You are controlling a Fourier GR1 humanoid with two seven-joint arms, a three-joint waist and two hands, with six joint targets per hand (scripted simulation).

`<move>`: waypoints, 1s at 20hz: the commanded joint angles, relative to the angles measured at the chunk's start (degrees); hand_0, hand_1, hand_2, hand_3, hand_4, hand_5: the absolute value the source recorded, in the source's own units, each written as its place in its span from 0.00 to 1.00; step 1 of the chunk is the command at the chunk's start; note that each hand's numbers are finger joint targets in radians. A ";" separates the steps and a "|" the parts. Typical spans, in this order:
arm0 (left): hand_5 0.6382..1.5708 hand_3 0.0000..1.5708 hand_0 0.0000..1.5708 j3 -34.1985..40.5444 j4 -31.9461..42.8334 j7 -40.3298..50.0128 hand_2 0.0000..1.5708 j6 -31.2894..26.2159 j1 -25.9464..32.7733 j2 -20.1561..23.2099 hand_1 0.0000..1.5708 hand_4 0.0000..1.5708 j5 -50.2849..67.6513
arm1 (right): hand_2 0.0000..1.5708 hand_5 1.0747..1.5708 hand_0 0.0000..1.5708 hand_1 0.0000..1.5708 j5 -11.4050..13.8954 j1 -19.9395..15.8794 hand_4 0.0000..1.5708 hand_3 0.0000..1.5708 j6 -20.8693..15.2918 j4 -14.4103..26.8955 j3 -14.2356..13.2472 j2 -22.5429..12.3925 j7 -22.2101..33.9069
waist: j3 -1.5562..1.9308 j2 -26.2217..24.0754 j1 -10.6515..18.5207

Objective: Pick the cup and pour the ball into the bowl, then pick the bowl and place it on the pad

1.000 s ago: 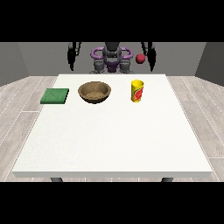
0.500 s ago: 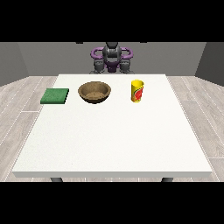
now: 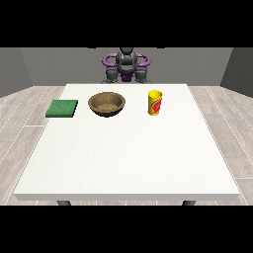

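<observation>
White desk, near part bare. Farther back, one row across it: green pad flat at the view's left, brown bowl just right of the pad and apart from it, yellow cup with red marking upright right of the bowl, well apart. Cup's inside not visible, ball not seen. Behind the desk's far edge, robot torso with purple shoulder rings, arms out of view. No hand visible over the desk; neither hand can be picked out, so released, clenched or grasping cannot be told. Cup, bowl and pad all lie nearer the camera than the robot's body, nothing touching them.
</observation>
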 commanded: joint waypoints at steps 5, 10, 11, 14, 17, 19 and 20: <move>0.93 0.00 0.00 5.73 4.52 -8.96 0.00 -0.80 -13.57 3.76 0.00 0.00 -2.49 | 0.00 1.00 0.00 0.00 1.57 -14.16 0.00 0.00 3.53 0.04 -4.18 -1.40 -2.75 | 0.05 21.13 -5.69; 0.91 0.00 0.00 8.31 8.39 -15.00 0.00 -0.54 -21.69 7.26 0.00 0.00 -5.82 | 0.00 0.99 0.00 0.00 1.28 -16.34 0.00 0.00 4.59 2.35 -5.74 -0.76 -9.95 | 0.08 31.48 -7.15; 0.89 0.00 0.00 10.74 10.04 -18.07 0.00 -1.55 -21.87 9.09 0.00 0.00 -5.77 | 0.00 1.00 0.00 0.00 -0.93 -15.82 0.00 0.00 7.34 0.51 -7.27 -3.04 -11.39 | 0.08 34.18 -8.86; 0.87 0.00 0.00 10.38 16.26 -22.72 0.00 -0.64 -22.47 8.49 0.00 0.00 -8.53 | 0.00 0.99 0.00 0.00 -2.14 -18.76 0.00 0.00 8.83 -0.71 -8.89 -3.11 -7.83 | 0.04 34.15 -10.63; 0.85 0.00 0.00 14.36 21.68 -31.15 0.00 -3.79 -18.25 10.91 0.00 0.00 -7.59 | 0.00 1.00 0.00 0.00 -4.70 -15.44 0.00 0.00 11.20 -5.08 -10.37 -4.77 -10.18 | 0.04 36.31 -11.75; 0.84 0.00 0.00 12.51 24.06 -35.85 0.00 -5.10 -17.19 9.24 0.00 0.00 -8.26 | 0.00 1.00 0.00 0.00 -4.01 -18.01 0.00 0.00 11.10 -3.44 -12.69 -4.95 -11.31 | 0.04 37.74 -9.25; 0.83 0.00 0.00 12.96 26.25 -40.35 0.00 -5.53 -14.08 8.24 0.00 0.00 -8.61 | 0.00 1.00 0.00 0.00 -3.51 -13.70 0.00 0.00 11.31 -5.77 -10.36 -4.89 -12.43 | 0.03 37.78 -10.96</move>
